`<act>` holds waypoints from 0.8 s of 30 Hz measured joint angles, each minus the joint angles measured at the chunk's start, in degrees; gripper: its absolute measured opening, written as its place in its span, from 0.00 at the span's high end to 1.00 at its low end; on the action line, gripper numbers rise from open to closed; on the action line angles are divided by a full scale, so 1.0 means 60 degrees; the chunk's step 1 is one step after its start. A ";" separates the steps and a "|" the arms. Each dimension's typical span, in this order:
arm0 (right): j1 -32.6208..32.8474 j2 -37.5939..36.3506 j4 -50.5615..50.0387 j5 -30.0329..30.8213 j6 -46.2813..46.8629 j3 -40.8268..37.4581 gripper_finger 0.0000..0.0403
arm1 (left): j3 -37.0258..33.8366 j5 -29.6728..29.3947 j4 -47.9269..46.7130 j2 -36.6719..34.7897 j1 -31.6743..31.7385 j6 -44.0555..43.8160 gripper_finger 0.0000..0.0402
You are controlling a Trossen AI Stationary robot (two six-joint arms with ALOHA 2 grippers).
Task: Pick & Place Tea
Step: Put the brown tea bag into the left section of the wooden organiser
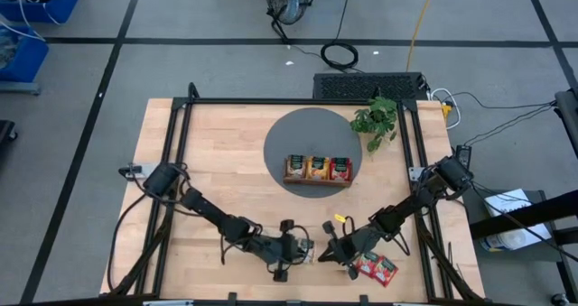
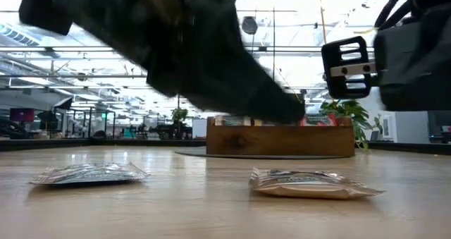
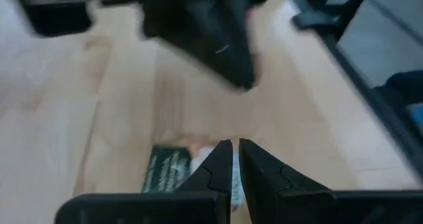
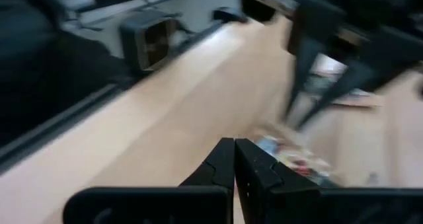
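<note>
Left gripper (image 1: 309,249): your left gripper sits low over the bench's near edge, well in front of the wooden tray; its fingers are nearly pressed together with only a thin slit between them, and in the left wrist view a pale sachet with a dark green label (image 3: 173,170) lies just under the tips. That sachet is neither pinched nor touched.
Right gripper (image 1: 329,251): your right gripper is just beside the left one, also in front of the tray, fingers pressed together on nothing.
Tea in tray: sachets stand upright in the wooden tray (image 1: 316,181), one group per compartment, on the grey round mat (image 1: 289,134).
Loose tea: red sachets (image 1: 377,268) lie on the bench (image 1: 217,153) in front of the tray, toward the right arm's side.
Plant (image 1: 376,118): it stands behind the tray, at the mat's edge.
</note>
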 joint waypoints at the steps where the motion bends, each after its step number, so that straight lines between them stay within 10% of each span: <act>1: -0.0030 -0.0001 -0.0006 -0.0316 0.0003 -0.0001 1.00 | -0.0011 -0.0115 -0.0051 0.0014 -0.0019 0.0024 0.91; 24: -0.0533 0.0988 -0.3391 -0.0101 0.1059 0.1585 1.00 | -0.0006 -0.1073 -0.1427 -0.0211 0.0269 -0.1017 0.91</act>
